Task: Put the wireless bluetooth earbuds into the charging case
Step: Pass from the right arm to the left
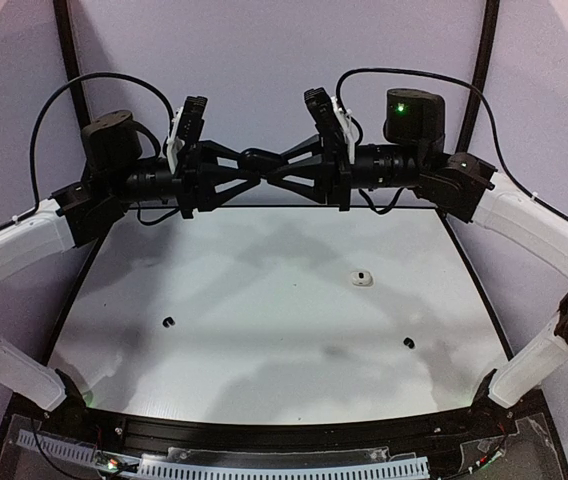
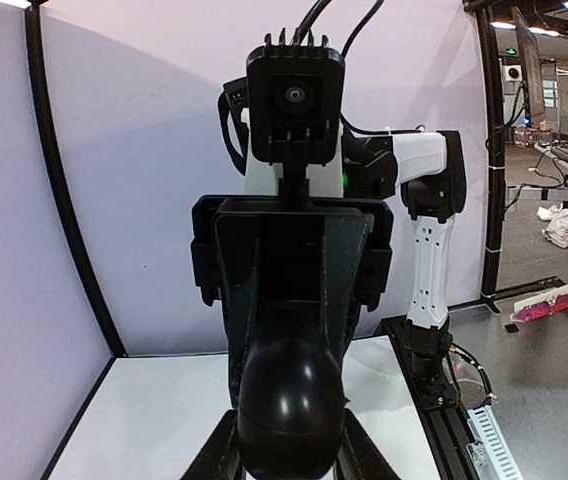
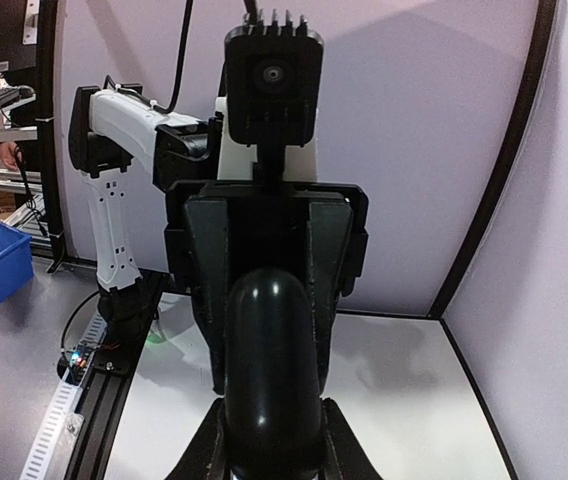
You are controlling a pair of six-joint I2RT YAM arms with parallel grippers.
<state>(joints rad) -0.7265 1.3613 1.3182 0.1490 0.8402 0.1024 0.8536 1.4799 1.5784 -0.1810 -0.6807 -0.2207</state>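
Black charging case [image 1: 258, 157] held aloft between both arms: right gripper [image 1: 270, 168] clamped on one end, left gripper [image 1: 246, 168] drawn narrow round the other, firm contact unclear. Two black earbuds [image 1: 169, 322] lie on the table [image 1: 264, 385], well below the case. Risk: uneven pull between the arms drops the case.

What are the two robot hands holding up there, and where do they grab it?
A black case. The right gripper pinches one end; the left gripper sits around the other end, though its grip cannot be told.
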